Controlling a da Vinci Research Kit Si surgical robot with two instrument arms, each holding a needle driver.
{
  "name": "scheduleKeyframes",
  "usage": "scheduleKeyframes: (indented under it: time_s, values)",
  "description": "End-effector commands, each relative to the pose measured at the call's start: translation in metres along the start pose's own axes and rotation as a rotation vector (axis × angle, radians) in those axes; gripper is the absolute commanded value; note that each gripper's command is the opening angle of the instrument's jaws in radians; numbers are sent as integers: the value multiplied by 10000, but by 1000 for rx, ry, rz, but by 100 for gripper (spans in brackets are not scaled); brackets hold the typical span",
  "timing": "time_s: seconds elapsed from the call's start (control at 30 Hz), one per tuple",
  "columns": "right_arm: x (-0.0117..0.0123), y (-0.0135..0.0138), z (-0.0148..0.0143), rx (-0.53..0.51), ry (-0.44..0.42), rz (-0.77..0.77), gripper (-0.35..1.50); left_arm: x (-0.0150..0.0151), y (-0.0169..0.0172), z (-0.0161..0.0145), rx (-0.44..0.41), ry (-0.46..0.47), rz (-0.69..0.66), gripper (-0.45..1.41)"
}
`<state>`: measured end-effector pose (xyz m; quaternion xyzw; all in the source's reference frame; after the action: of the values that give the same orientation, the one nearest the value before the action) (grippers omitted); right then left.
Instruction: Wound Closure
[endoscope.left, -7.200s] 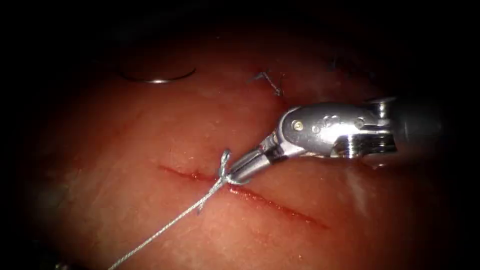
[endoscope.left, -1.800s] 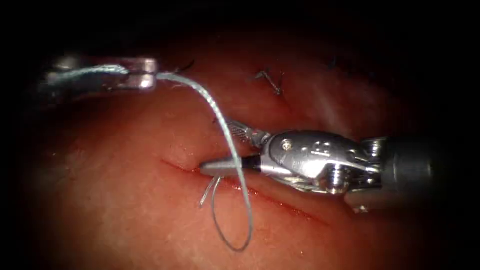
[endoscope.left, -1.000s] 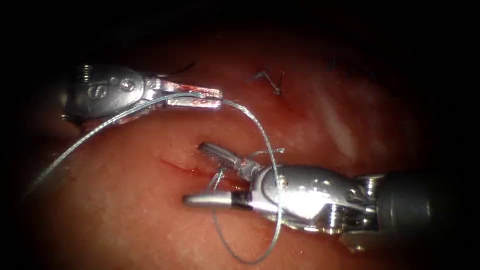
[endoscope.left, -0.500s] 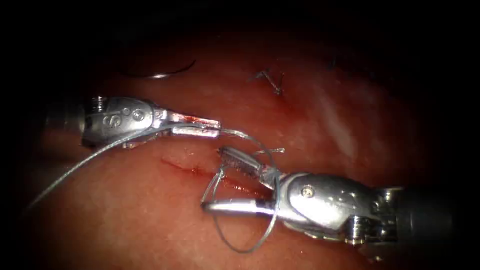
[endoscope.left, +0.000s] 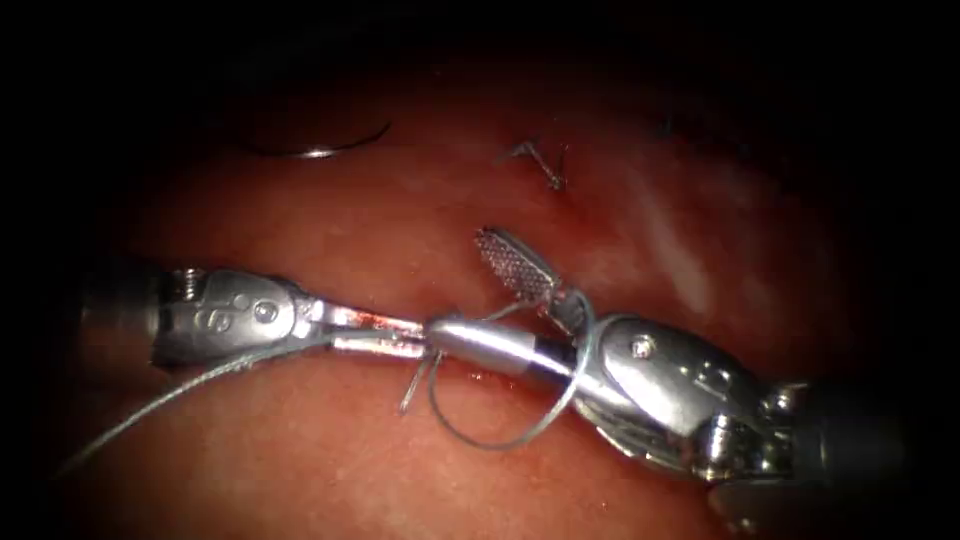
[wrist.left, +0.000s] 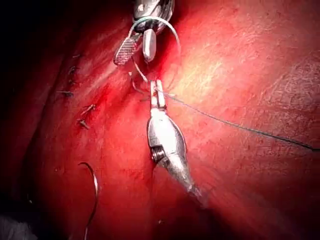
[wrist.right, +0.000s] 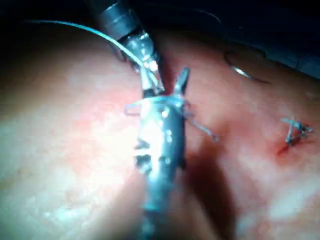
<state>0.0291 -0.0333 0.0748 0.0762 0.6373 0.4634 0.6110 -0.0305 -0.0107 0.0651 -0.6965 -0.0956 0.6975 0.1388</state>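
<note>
thread (endoscope.left: 500, 440) looped round one right gripper (endoscope.left: 470, 290); one needle (endoscope.left: 320, 152) apart

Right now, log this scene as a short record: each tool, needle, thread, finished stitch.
left tool: jaws shut on the thread
right tool: jaws open, holding nothing, thread looped round it
needle: lying free on the tissue, held by neither tool
finished stitch: knot with cut ends, beyond the tools

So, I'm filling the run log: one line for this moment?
left tool: shut on thread | right tool: jaws open, thread looped around it | needle: lying free on tissue
</note>
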Motion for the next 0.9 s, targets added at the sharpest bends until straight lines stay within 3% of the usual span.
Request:
scheduleKeyframes:
  time_s: [0.03,0.17,0.4,0.63,0.9]
  values:
    - [-7,-3,5,-7,1,3,94,-6,-2,5,-5,2,3,-45]
    - [-20,-1,2,-121,-1,61,86,6,25,7,-26,7,0,-45]
    - [-44,11,-17,-273,-103,47,72,31,38,8,-42,14,-4,-45]
    - [-65,26,-36,-312,-152,100,66,35,20,21,-40,13,0,-45]
    - [-83,38,-32,-301,-181,234,54,32,10,33,-47,13,1,-45]
